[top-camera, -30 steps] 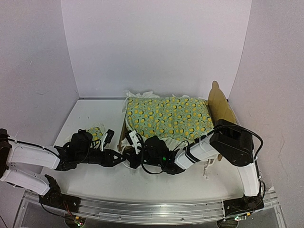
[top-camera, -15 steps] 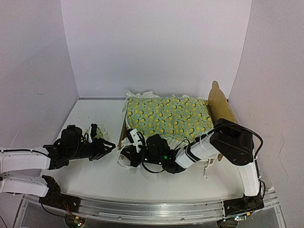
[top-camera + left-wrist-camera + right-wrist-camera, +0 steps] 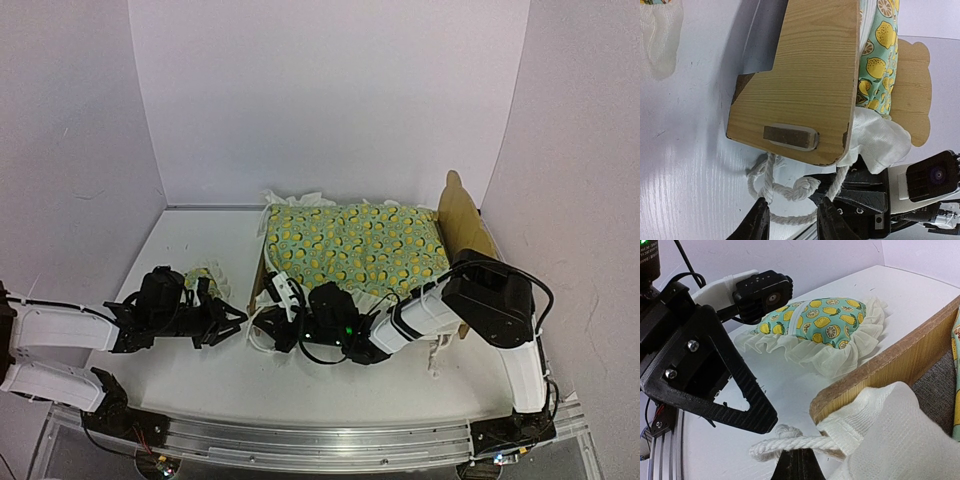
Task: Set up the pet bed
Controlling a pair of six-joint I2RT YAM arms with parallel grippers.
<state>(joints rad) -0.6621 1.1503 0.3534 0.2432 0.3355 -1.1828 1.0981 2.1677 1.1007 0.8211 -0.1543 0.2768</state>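
plywood pet bed (image 3: 805, 75) sits right of centre, bear-ear headboard (image 3: 465, 225) at the right, lemon quilt (image 3: 350, 245) on it. right gripper (image 3: 796, 461) pinches the twisted white rope (image 3: 790, 192) at the bed's near-left corner; left gripper (image 3: 792, 220) is spread apart just beside.

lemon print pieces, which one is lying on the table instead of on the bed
The small ruffled pillow, on the table beside the pet bed; the bigger quilt is spread over the bed frame.

The left gripper (image 3: 232, 322) and right gripper (image 3: 262, 328) crowd the foot of the pet bed (image 3: 462, 220). White rope (image 3: 790, 192) and white cloth (image 3: 885, 425) fill the gap between them. The ruffled pillow (image 3: 825, 320) blocks the left, and the bare table (image 3: 195, 232) beyond it is open.
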